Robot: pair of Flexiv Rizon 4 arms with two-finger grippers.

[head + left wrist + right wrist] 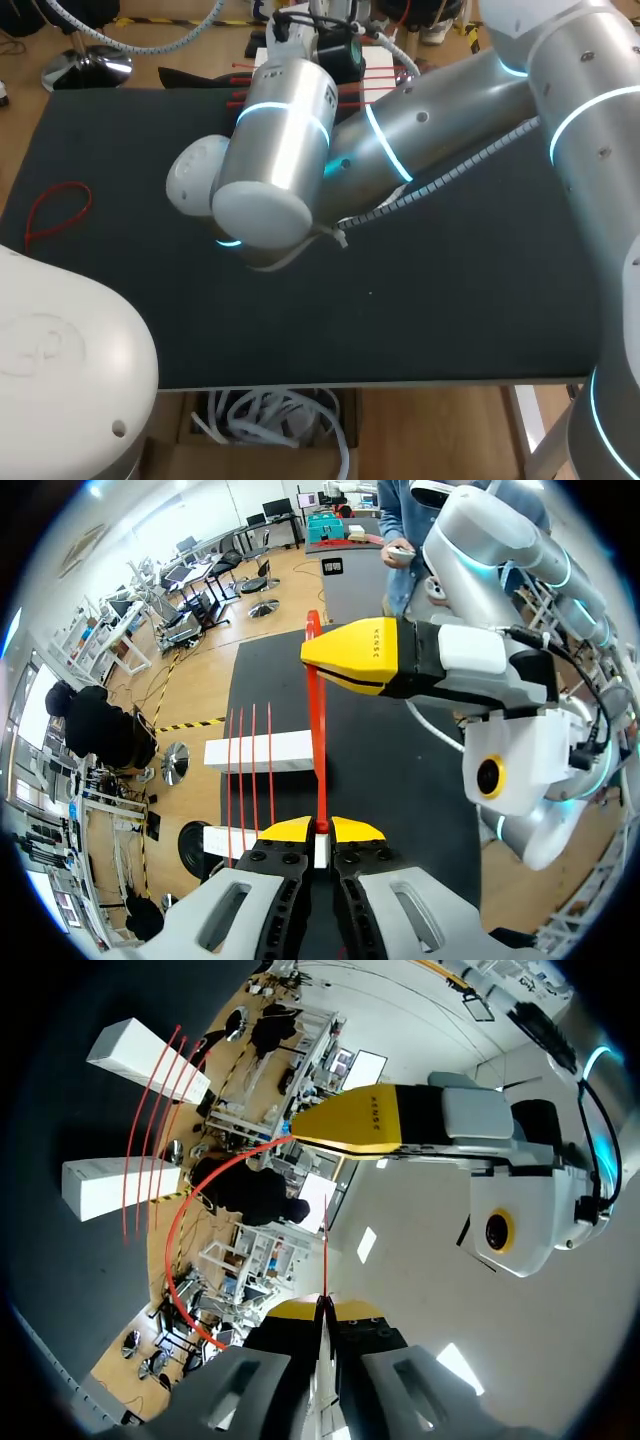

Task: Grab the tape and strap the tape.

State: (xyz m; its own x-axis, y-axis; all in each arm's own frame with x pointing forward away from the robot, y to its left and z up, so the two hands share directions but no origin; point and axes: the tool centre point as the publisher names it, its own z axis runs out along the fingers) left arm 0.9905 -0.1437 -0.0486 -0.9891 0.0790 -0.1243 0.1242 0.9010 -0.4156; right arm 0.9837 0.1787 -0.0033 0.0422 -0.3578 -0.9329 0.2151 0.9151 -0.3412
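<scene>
Left wrist view: left hand (320,831) and right hand (335,660) clamp red tape (320,750), unseen overhead.

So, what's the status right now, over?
Left gripper shut on red tape. Right gripper shut on the same tape, held between them. Nothing seen in the way.

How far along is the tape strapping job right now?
Done: grabbing. The left hand and right hand each pinch the same red tape. In hand: the tape bows in an arc between them. Left: fastening it; I can't see this one closed. A separate red loop lies on the table.
</scene>
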